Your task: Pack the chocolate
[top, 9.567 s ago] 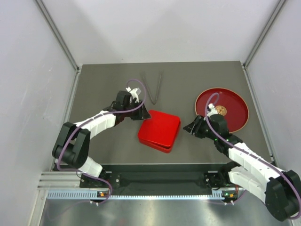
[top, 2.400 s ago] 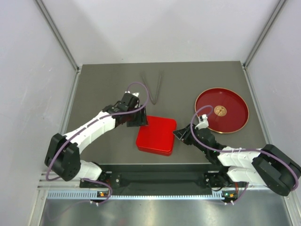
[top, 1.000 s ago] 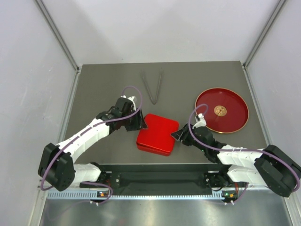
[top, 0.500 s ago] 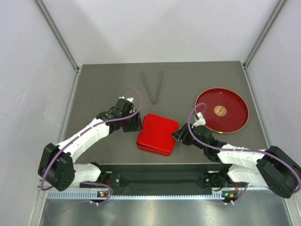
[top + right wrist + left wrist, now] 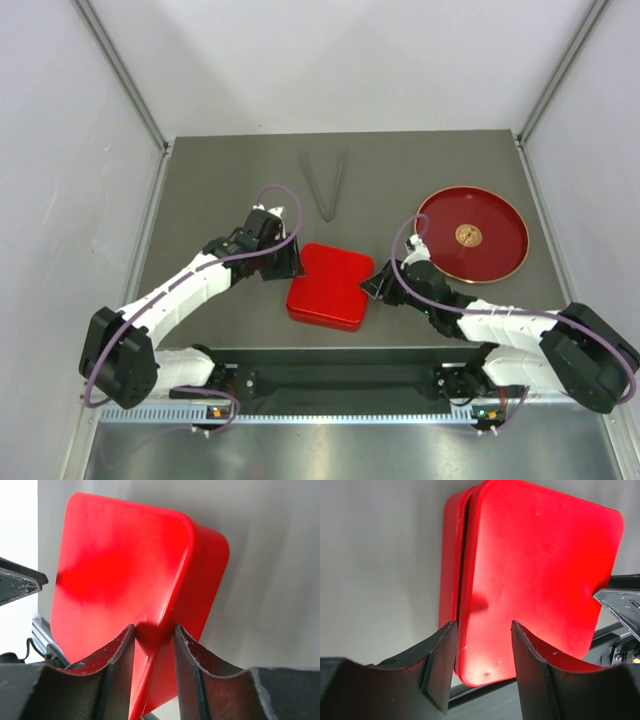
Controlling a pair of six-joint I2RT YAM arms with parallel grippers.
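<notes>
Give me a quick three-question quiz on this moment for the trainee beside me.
1. Short answer: what do the left gripper and the right gripper both straddle?
2. True or false: the red box is open, with its cells showing.
3. Pick one. The tongs lie: A) in the left gripper; B) on the table beyond the box, untouched; C) on top of the box.
Key: 1. An edge of the red box. 2. False; its lid is on. 3. B.
</notes>
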